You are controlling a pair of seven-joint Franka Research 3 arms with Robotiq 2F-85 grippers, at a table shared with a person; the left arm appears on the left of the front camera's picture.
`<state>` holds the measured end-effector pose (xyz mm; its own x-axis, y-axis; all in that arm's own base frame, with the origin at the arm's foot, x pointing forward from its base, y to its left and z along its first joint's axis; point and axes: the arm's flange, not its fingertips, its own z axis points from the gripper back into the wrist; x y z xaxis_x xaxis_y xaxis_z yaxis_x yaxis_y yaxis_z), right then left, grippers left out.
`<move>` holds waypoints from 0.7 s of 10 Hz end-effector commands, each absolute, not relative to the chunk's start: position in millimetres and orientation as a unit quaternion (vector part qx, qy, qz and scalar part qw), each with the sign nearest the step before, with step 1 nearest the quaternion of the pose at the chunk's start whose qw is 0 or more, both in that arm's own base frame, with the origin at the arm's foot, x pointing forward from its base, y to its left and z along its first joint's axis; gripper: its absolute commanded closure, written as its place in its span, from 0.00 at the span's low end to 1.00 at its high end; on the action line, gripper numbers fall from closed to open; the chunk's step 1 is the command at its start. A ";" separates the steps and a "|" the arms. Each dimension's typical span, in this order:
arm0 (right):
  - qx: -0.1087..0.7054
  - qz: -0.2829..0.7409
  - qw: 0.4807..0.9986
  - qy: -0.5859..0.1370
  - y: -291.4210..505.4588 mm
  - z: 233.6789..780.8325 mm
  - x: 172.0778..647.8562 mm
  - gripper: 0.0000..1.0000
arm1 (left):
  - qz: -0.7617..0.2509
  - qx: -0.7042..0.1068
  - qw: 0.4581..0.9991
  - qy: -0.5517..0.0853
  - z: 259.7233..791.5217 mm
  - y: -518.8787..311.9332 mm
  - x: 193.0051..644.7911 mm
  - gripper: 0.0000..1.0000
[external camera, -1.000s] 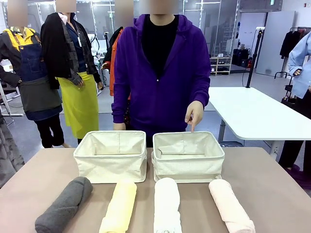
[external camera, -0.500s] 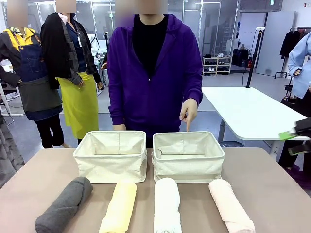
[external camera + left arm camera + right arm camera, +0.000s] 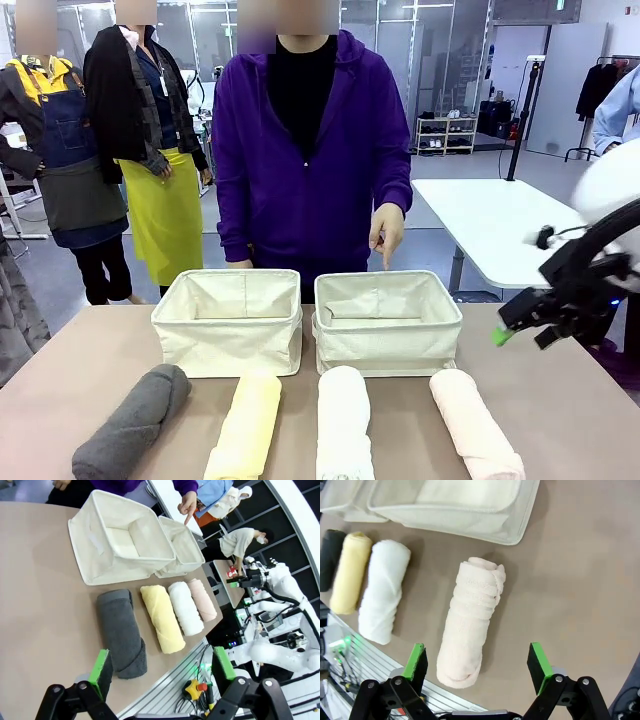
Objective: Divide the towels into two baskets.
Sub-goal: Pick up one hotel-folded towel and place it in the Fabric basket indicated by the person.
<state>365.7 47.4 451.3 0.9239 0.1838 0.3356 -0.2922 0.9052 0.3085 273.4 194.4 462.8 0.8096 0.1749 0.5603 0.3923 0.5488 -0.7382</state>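
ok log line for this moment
towels: four on table | left jaws: open | right jaws: open, facing pink towel | person's hand: pointing at right basket

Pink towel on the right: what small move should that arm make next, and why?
Probably move the right gripper left and down to the pink towel. Its fingers stand open but still off to the right of the roll, above the table and not touching, so moving left and down would straddle it for a grasp. The person's hand points down at the right basket.
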 end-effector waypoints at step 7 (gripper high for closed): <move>0.069 0.096 0.987 -0.112 112.1 352.2 333.6 0.00 | -0.075 -0.477 0.818 -0.312 464.3 197.0 272.7 0.00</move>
